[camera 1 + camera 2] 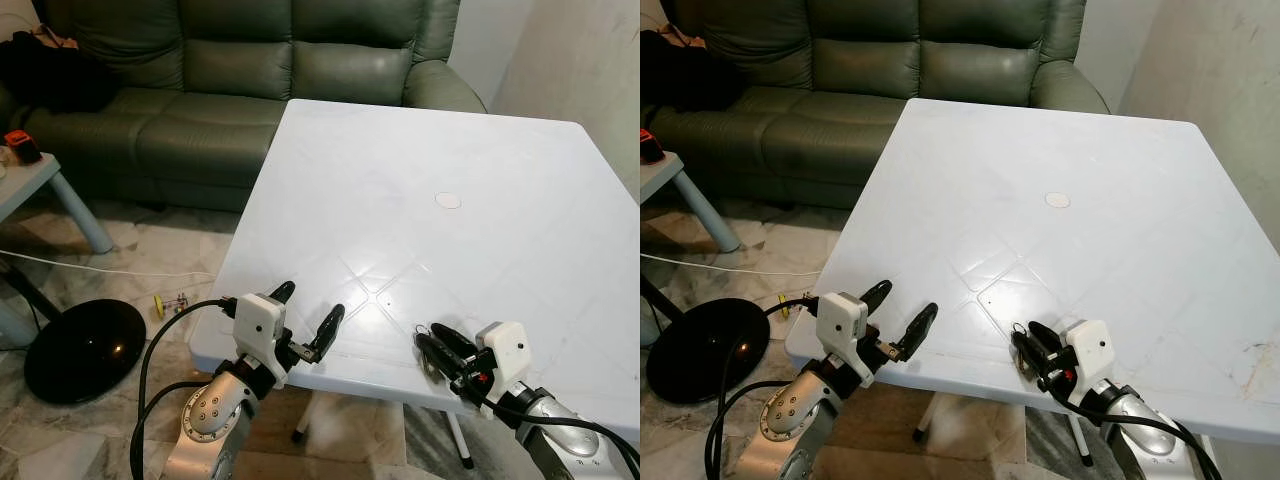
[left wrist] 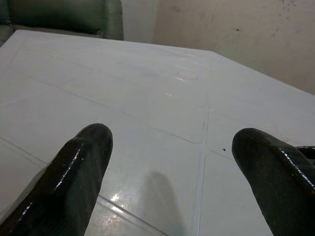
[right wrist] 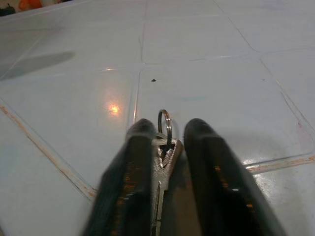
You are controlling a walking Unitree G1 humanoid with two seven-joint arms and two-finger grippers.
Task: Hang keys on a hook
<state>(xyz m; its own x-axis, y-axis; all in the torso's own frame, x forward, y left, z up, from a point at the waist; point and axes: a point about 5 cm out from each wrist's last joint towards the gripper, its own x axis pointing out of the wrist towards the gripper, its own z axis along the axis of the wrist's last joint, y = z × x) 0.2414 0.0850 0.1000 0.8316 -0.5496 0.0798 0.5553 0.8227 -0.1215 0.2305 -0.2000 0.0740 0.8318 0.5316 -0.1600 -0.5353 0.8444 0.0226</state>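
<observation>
My right gripper (image 1: pixel 430 345) hovers low over the near edge of the white table (image 1: pixel 430 170), shut on a metal key. In the right wrist view the key (image 3: pixel 164 156) sits pinched between the two black fingers (image 3: pixel 133 172), its ring (image 3: pixel 165 127) poking out past the tips. My left gripper (image 1: pixel 308 312) is at the table's near left corner, open, with nothing between its fingers (image 2: pixel 78 167). No hook can be seen.
A grey-green sofa (image 1: pixel 230 70) stands behind the table. To the left are a low grey side table (image 1: pixel 40 185), a black round base (image 1: pixel 85 350) on the tiled floor and a white cable (image 1: pixel 100 268). A beige wall (image 1: pixel 590 60) is at right.
</observation>
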